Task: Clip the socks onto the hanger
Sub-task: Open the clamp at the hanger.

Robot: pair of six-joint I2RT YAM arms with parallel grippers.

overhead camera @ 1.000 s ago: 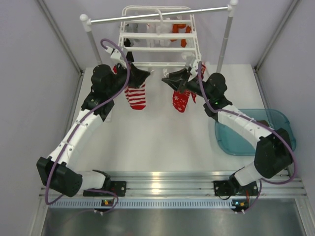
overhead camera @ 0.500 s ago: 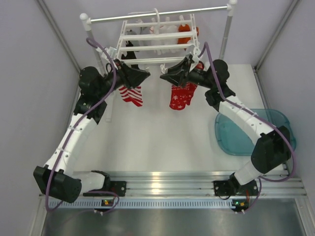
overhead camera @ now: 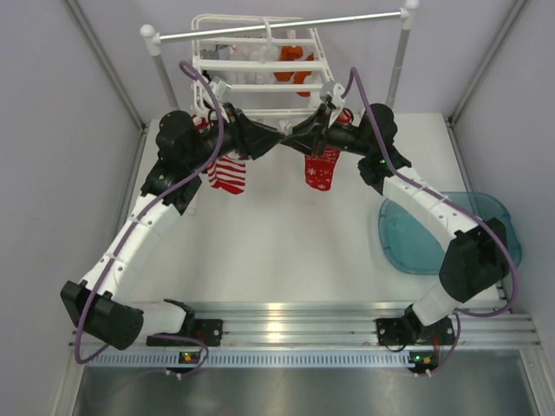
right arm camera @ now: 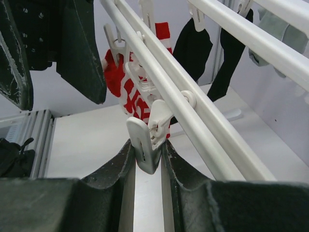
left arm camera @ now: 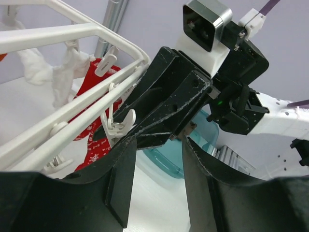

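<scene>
The white hanger [overhead camera: 260,65] hangs from the rail at the back. A red snowflake sock [overhead camera: 322,171] hangs under its near edge, beside my right gripper [overhead camera: 301,137]; it also shows in the left wrist view [left arm camera: 95,147]. In the right wrist view my right gripper [right arm camera: 147,151] is shut on a dangling white clip [right arm camera: 145,145] of the hanger's bar [right arm camera: 193,116]. Dark socks [right arm camera: 192,48] hang further back. My left gripper [overhead camera: 274,139] is open and empty [left arm camera: 155,162], tip to tip with the right one, just under the hanger's near bar [left arm camera: 72,113].
A red-and-white striped sock [overhead camera: 227,173] hangs by the left arm. An orange sock [overhead camera: 293,62] and white socks [left arm camera: 46,72] hang on the hanger. The grey rail [overhead camera: 347,19] stands on white posts. A teal tray [overhead camera: 490,217] sits at the right.
The hanger has swung to the left with its socks. Both grippers have moved inward and now meet under its near edge, the right one still at a clip.
</scene>
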